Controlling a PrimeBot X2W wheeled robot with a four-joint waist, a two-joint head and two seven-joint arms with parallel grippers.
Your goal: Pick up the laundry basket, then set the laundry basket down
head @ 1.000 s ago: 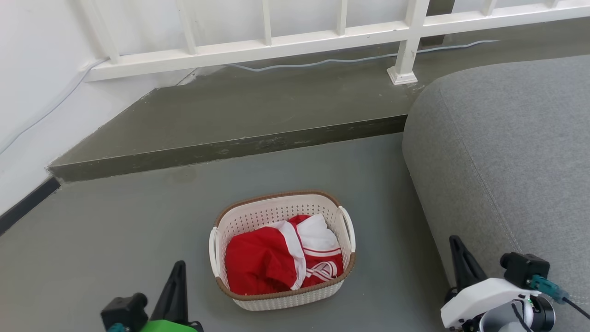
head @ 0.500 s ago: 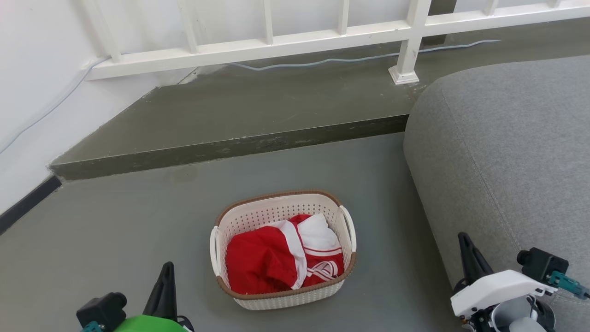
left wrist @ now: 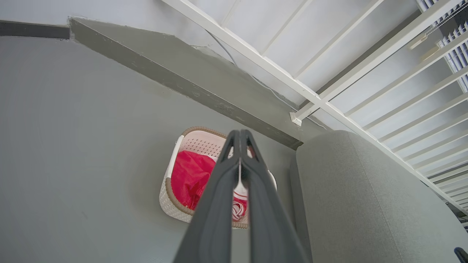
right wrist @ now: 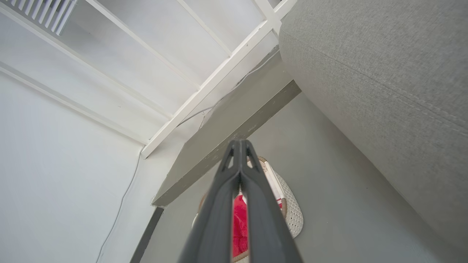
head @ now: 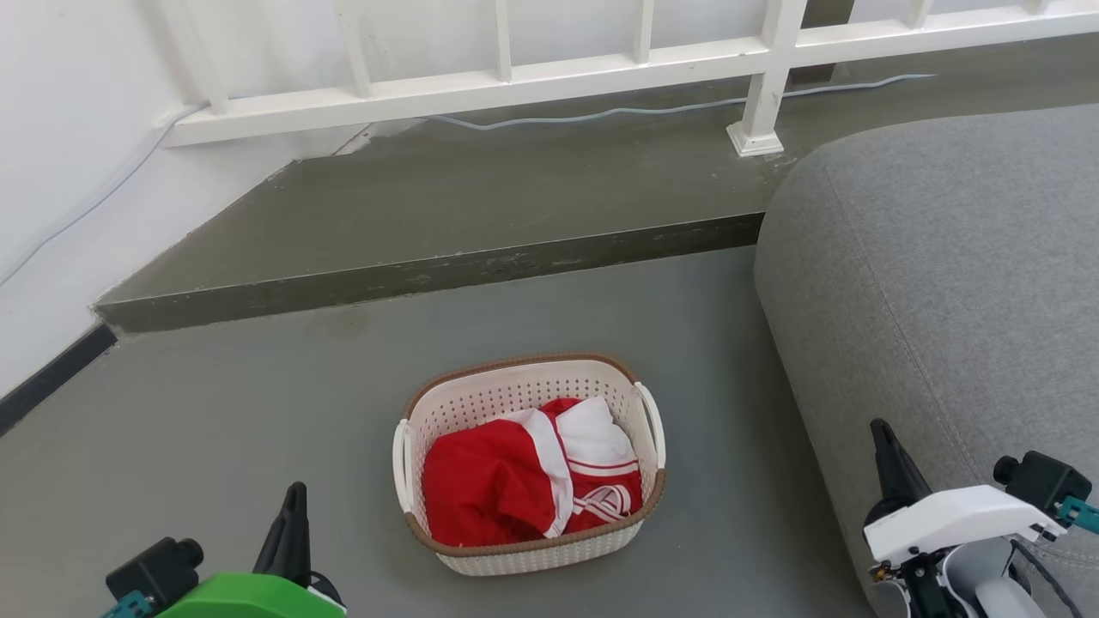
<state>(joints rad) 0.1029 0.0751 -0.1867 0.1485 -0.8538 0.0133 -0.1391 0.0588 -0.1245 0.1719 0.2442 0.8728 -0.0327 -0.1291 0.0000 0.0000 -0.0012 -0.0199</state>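
On the floor (head: pixel 215 412) by the grey sofa (head: pixel 944 283) stands the basket (head: pixel 532 562), upright, holding a red-and-white garment (head: pixel 489 485). Left end effector (head: pixel 296 493): fingers pressed together, empty, left of the basket and apart from it. Right end effector (head: pixel 879 431): fingers pressed together, empty, well right of the basket, before the sofa. Beyond the basket: a raised step (head: pixel 429 279).

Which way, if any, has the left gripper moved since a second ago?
Yes, leftward: the left gripper has drawn away from the laundry basket.
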